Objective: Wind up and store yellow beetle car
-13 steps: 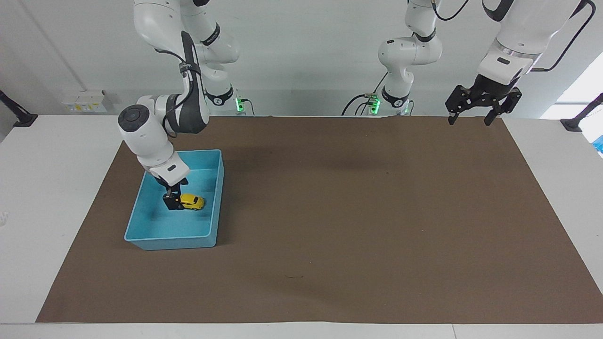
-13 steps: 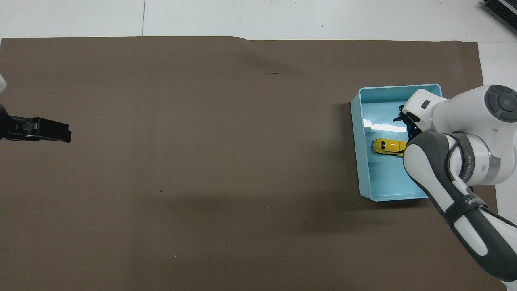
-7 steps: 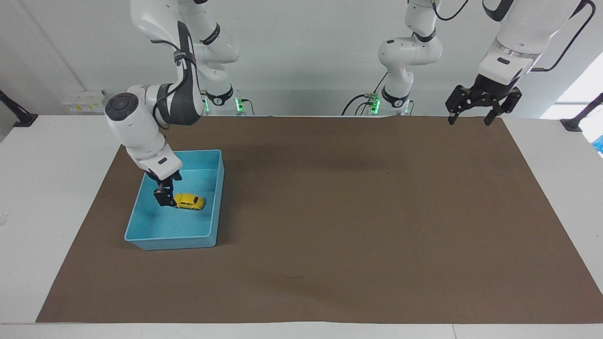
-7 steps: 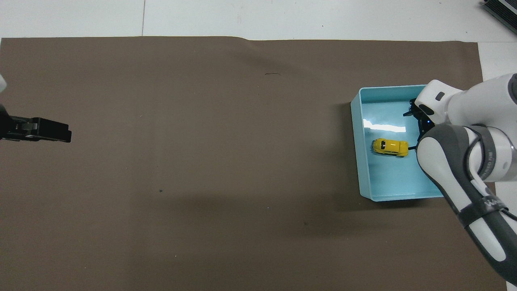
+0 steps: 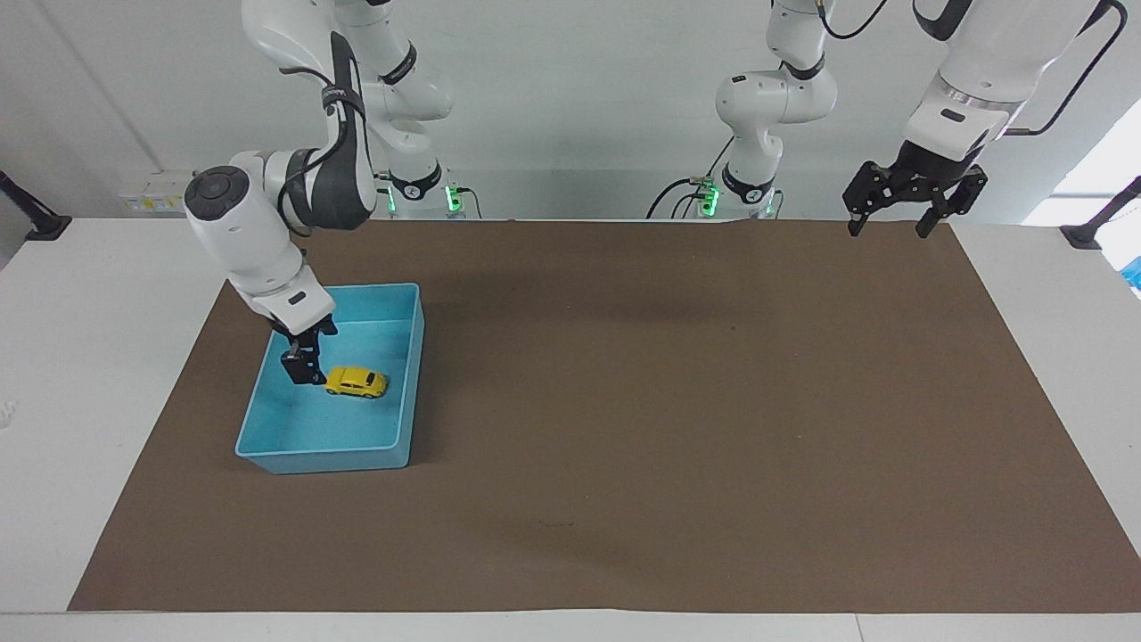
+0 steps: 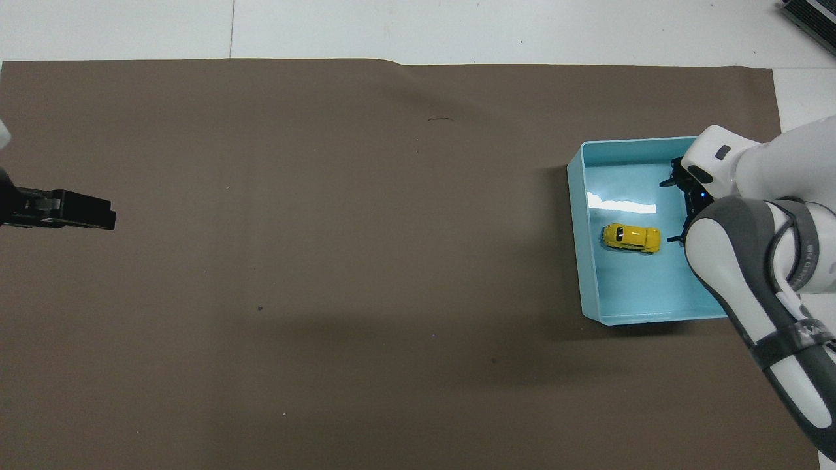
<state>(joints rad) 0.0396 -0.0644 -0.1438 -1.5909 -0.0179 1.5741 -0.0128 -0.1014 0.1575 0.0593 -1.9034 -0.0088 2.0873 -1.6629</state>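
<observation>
1. Closest to the robots, we find the left gripper point(image 5: 893, 227) raised over the brown mat's point(image 5: 677, 401) edge at the left arm's end of the table point(image 5: 107, 428); the left arm waits there. Its two fingers stand wide apart with nothing between them, and they touch nothing. In the overhead view we see it only as a dark bar point(image 6: 62, 210) at the frame's margin.

2. Next, we come to the right gripper point(image 5: 303, 370), which hangs over the blue bin point(image 5: 406, 392), higher than its rim, above the bin's floor on the side toward the right arm's end of the table. Its fingers are spread open and hold nothing. In the facing view the dark fingertips sit just beside the yellow beetle car point(image 5: 357, 382), at one of its ends; they are above it and do not touch it. In the overhead view the right arm's own white and grey links cover most of that gripper, so only small dark parts point(image 6: 686, 196) show past them.

3. Then the bin itself point(image 6: 576, 215): a light blue rectangular tray with upright walls, resting on the mat toward the right arm's end of the table. We see one thing in it, the yellow beetle car point(image 6: 631, 237).

4. Lastly, the car stands on its wheels on the bin's floor, near the wall toward the middle of the table, apart from all four walls. Its long axis runs across the bin's shorter span.
</observation>
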